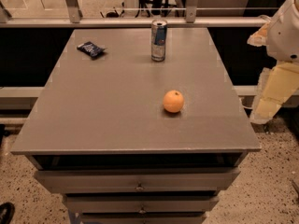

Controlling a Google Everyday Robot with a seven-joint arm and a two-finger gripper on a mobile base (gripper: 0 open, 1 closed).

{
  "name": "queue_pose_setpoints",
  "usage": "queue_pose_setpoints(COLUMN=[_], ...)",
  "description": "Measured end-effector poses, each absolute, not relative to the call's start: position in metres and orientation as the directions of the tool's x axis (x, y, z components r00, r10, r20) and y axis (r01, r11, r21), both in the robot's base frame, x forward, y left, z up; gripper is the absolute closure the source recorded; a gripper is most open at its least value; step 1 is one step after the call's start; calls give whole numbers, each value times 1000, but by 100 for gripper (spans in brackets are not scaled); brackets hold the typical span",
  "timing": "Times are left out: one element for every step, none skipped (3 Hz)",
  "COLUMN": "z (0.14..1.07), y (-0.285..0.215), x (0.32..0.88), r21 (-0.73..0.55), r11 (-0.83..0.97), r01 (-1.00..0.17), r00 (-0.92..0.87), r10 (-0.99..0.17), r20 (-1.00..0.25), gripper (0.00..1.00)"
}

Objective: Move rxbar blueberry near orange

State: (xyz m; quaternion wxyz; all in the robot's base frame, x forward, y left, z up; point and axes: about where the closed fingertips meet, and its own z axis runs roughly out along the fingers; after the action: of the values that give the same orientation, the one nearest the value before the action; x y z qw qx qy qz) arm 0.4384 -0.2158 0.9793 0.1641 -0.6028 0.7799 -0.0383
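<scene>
The rxbar blueberry (pixel 91 49), a small dark blue wrapper, lies flat at the far left of the grey table (pixel 107 111). The orange (pixel 173 101) sits right of the table's middle, toward the front. My gripper (pixel 267 107) hangs on the white arm off the table's right edge, level with the orange and far from the bar. It holds nothing that I can see.
A tall blue-and-silver drink can (pixel 159 40) stands upright at the far middle of the table, behind the orange, to the right of the bar. Drawers (pixel 139 185) sit below the table's front edge. A rail and window frames run behind the table.
</scene>
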Motion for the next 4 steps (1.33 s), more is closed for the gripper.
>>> queue_pose_setpoints(z=[980, 972, 970, 985], y=[-215, -159, -103, -34], x=[439, 483, 515, 543], r21=[-261, -279, -289, -302], r11=[269, 218, 167, 135], r01=[-927, -935, -943, -944], r00=[-217, -136, -60, 9], r10=[-953, -948, -936, -901], r20=[-211, -286, -347, -434], gripper=[0, 0, 0, 0])
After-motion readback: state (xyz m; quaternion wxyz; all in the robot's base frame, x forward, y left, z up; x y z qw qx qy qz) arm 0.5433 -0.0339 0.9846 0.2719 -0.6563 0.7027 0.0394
